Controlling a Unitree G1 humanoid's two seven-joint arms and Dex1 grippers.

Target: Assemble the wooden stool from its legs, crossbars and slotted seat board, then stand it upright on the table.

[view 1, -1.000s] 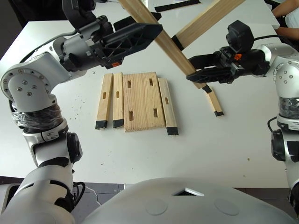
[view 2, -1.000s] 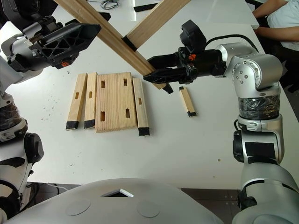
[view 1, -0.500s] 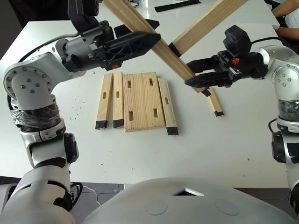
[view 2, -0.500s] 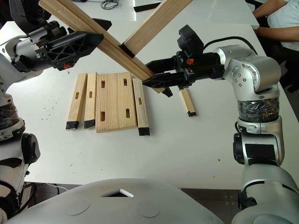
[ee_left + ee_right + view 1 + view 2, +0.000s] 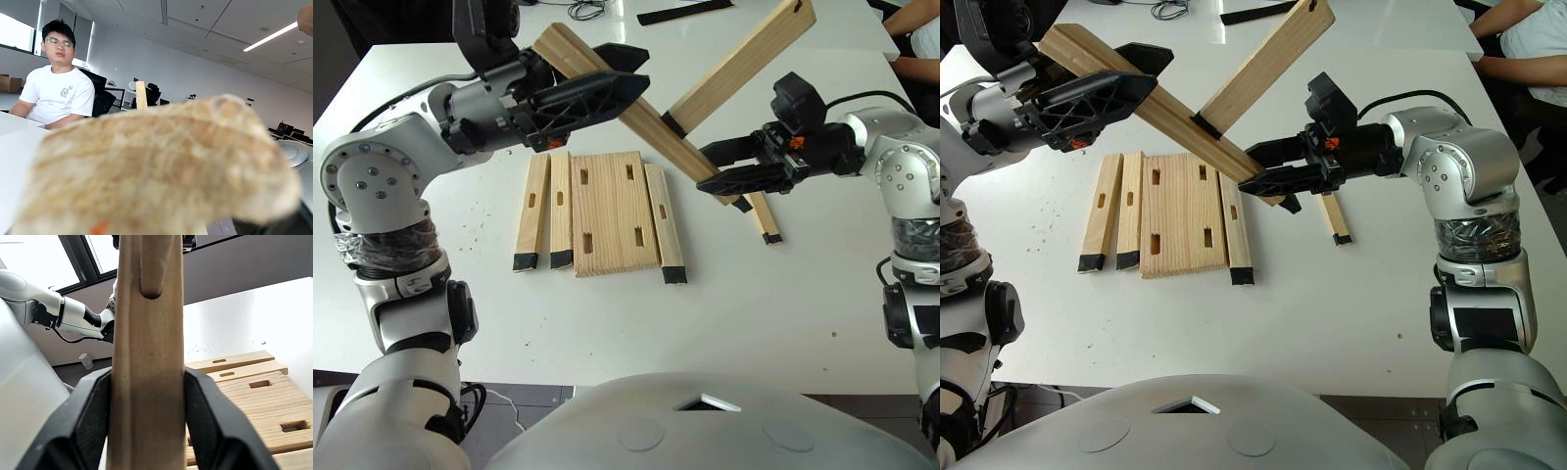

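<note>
Left hand [image 5: 641, 67]: clenched on the upper end of the long bar [image 5: 651, 122], fingers either side of the wood. The wrist camera had blurred wood right against the lens, consistent with that grasp.

Right hand [image 5: 705, 168]: clenched on the lower end of the same bar. In its wrist view both fingers [image 5: 88, 431] pressed the bar's faces, with a slot visible farther up the bar.

The long bar hung slanted in the air between the two hands, above the table [image 5: 783, 294]. A second bar [image 5: 744, 54] met it near mid-length at a black-banded end and rose away toward the far right. I could not tell how firmly that joint was seated.

On the table below, flat:
- seat board [image 5: 615, 211], four slots showing, nothing inserted
- two slotted strips [image 5: 546, 208] touching its left edge, one [image 5: 664, 220] along its right edge
- a short piece [image 5: 762, 217] with a black tip, just under the right hand

Progress, my judgement: early. One two-bar joint was in hand. The flat pieces were unjoined. Fitting the remaining parts, attaching the seat and standing the stool upright were all left to do.
</note>
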